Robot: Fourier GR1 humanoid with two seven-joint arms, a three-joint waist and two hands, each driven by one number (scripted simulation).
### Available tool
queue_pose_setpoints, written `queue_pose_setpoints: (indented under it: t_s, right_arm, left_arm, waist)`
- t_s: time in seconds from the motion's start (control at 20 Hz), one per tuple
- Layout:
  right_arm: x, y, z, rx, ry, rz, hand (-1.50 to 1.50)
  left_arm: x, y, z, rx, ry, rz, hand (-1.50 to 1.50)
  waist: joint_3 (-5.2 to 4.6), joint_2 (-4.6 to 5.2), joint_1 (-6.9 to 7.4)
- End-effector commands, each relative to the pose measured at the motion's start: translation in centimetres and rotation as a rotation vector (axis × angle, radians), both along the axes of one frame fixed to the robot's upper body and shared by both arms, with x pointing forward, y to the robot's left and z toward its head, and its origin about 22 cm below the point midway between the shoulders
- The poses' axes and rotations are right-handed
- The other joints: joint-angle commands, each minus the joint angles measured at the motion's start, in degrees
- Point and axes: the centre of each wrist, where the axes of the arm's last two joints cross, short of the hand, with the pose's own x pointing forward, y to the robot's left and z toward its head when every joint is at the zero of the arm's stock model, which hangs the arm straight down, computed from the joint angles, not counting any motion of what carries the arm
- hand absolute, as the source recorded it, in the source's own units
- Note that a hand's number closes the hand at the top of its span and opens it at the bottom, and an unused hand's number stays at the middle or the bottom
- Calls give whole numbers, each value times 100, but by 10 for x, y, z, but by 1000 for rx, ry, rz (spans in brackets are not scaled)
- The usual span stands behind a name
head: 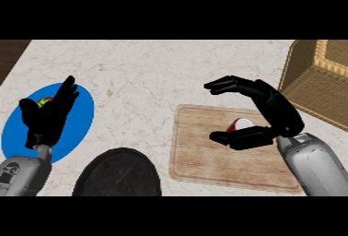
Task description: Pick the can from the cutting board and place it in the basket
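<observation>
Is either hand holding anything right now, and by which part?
Nothing is held. The right hand arches open over the can on the cutting board; the left hand rests open.

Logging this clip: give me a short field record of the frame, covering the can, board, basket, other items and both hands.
can: red and white can on the cutting board, partly hidden by the right hand
basket: woven basket at the counter's right edge, nothing visible inside
right hand: right hand over the board, fingers and thumb curved on either side of the can, not closed on it
left hand: left hand open, fingers up, resting over the blue plate
other: small red and green object on the blue plate; black plate near the lower edge
task state: can not yet lifted
</observation>
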Motion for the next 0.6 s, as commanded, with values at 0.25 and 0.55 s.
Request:
queue_pose_setpoints:
  t_s: [0.25,0.55]
  right_arm:
    - [-21,75,74,-146,66,-147,-150]
    - [-5,41,134,-615,34,-426,-150]
  left_arm:
    - [-3,29,4,-27,65,23,0]
    - [3,18,8,-35,58,39,0]
  waist:
    - [-11,-70,-167]
    - [-31,-125,-277]
